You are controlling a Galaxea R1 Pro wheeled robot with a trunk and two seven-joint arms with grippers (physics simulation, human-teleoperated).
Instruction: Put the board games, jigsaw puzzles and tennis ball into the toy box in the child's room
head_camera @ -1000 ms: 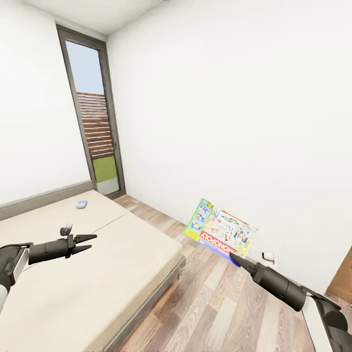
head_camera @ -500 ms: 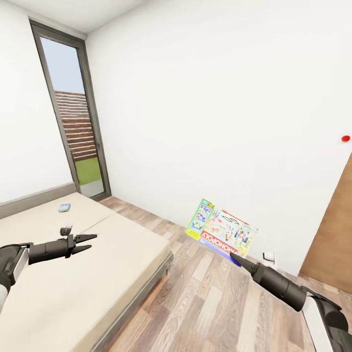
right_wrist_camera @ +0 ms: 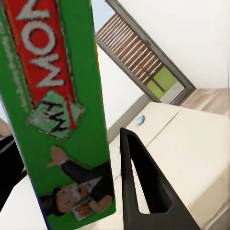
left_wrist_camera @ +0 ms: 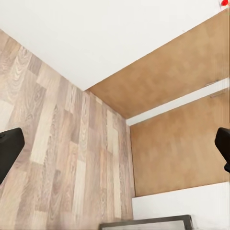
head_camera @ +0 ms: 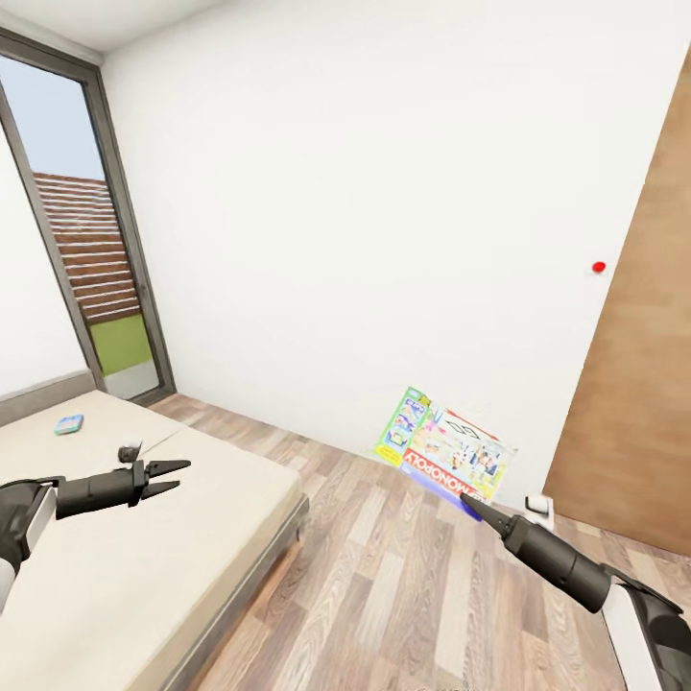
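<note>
We are in the child's room, with its plain white wall ahead, a tall grey-framed window at about ten o'clock in the head view and a brown wooden door at three o'clock, above a wood-plank floor. The wide low bed with the beige mattress fills the eight o'clock corner, and near its grey headboard, at nine o'clock, lies a small flat blue printed board game box, still waiting to be collected; the right wrist view shows it too, far off on the mattress. Our right hand, at five o'clock, is closed on a flat colourful Monopoly board game box, gripping it by one edge so that the box stands up beyond the fingers, clear of the floor; in the right wrist view its green and red printed face sits against one dark finger. Our left hand, at eight o'clock over the bed, has its fingers parted a little and holds nothing. We judge the step in hand to be carrying this game to the grey toy box on the desk. The next move calls for turning the base until the desk comes into sight, keeping the grip firm on the box edge, and then returning for the blue box.
</note>
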